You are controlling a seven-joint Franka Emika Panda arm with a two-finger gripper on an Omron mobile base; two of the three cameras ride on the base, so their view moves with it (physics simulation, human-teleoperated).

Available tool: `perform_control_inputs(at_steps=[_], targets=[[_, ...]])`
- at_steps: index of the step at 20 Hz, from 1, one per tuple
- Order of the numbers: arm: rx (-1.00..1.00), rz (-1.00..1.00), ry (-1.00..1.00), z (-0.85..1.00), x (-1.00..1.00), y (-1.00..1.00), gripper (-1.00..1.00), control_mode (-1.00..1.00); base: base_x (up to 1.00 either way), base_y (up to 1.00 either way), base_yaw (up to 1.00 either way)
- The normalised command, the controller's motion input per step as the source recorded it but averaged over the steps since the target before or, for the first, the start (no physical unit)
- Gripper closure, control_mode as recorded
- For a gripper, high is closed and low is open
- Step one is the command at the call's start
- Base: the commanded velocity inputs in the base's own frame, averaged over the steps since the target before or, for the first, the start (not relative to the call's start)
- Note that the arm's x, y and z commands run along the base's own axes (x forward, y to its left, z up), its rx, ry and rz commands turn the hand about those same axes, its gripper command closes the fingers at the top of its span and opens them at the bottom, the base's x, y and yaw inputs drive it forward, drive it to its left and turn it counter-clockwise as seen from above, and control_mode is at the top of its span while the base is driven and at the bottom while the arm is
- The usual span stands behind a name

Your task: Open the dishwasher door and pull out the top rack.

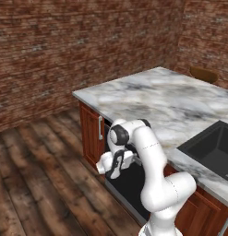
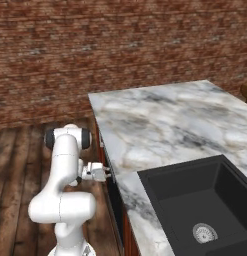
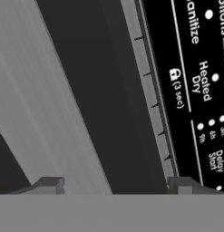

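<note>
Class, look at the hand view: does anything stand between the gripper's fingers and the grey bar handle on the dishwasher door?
Nothing visible does. In the hand view the gripper sits right up at the dishwasher door, its left fingertip in front of the grey bar handle and its right one off to the right of it, with no object in between.

The flat black dishwasher door (image 1: 129, 184) is standing upright and closed beneath the marble counter, its grey horizontal bar handle (image 3: 45, 113) and white-lettered control strip (image 3: 195, 81) showing close in the hand view.
</note>
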Motion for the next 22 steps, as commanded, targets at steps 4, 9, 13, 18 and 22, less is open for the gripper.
perform_control_inputs(at_steps=[4, 9, 13, 18, 22], targets=[[0.00, 0.01, 0.00, -0.24, 0.40, 0.00, -1.00, -1.00, 0.00, 0.00, 0.00], [0.00, 0.05, 0.00, -0.27, 0.39, 0.00, -1.00, -1.00, 0.00, 0.00, 0.00], [0.04, 0.06, 0.01, -0.05, 0.47, -0.01, -1.00, -1.00, 0.00, 0.00, 0.00], [0.11, 0.09, 0.04, 0.00, 0.33, -0.15, -1.00, -1.00, 0.00, 0.00, 0.00], [0.07, 0.09, 0.01, 0.00, 0.29, -0.18, -1.00, -1.00, 0.00, 0.00, 0.00]])
